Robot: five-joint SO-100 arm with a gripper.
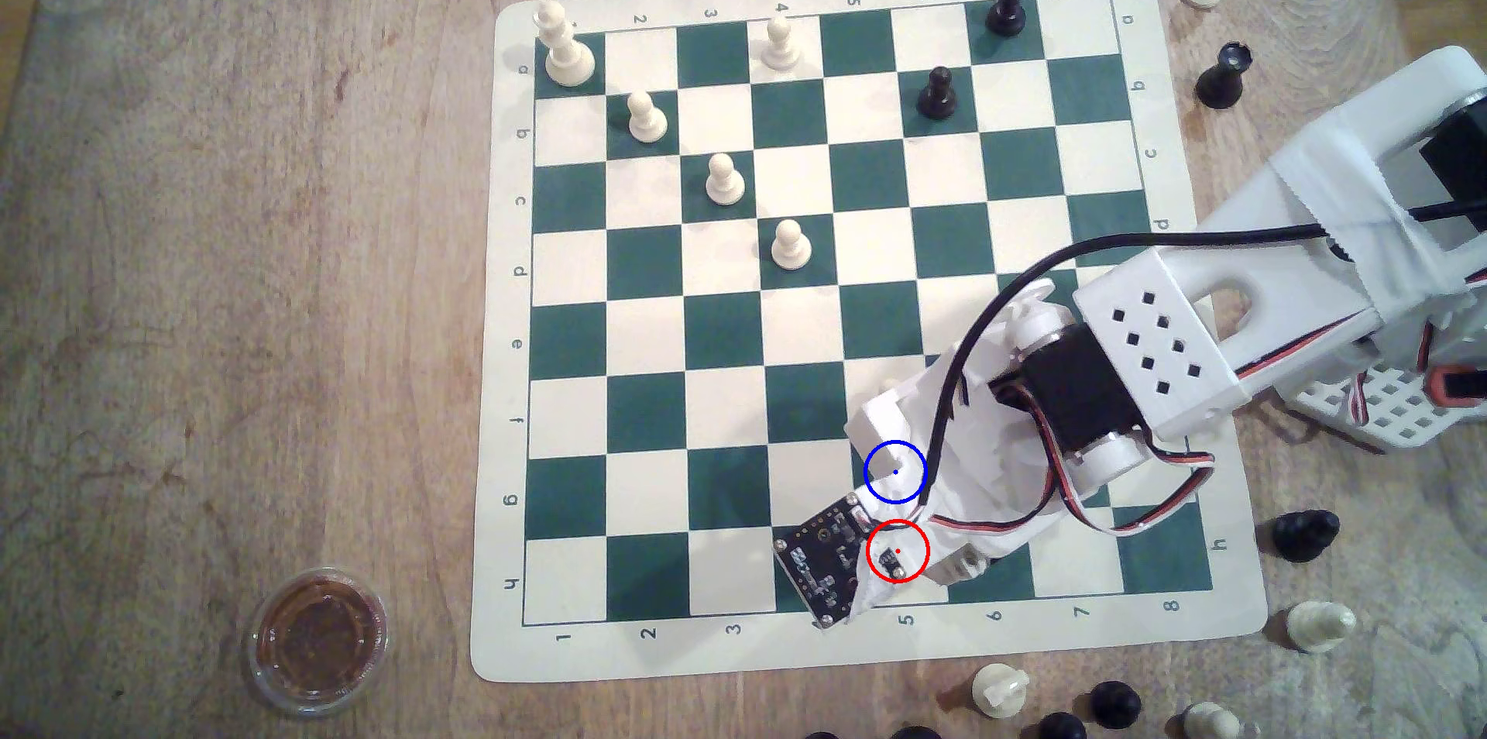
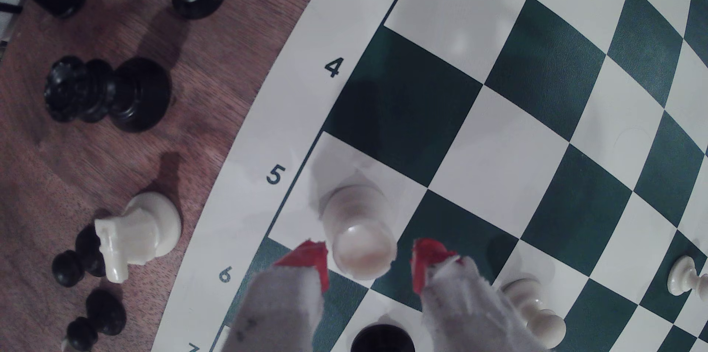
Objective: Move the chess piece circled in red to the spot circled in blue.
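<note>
The claw (image 2: 369, 265) is open, its red-tipped fingers (image 2: 308, 260) on both sides of the chess piece (image 2: 360, 229), with the arm (image 1: 1126, 353) reaching in from the exterior view's right.

Arm (image 1: 1126, 377) reaching low, wrist pitched down
Gripper (image 2: 369, 264) jaws parted, red-tipped fingers (image 2: 306, 260) spread, apparently gripping nothing

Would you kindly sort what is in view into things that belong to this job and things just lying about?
Belonging to the job:
- chess piece, cream, flat-topped, between the open fingertips
- hand
- blue-ringed spot, covered by the arm

Just lying about:
- cream pawns up the board
- black pawns
- spare pieces off the board
- sauce cup
</note>
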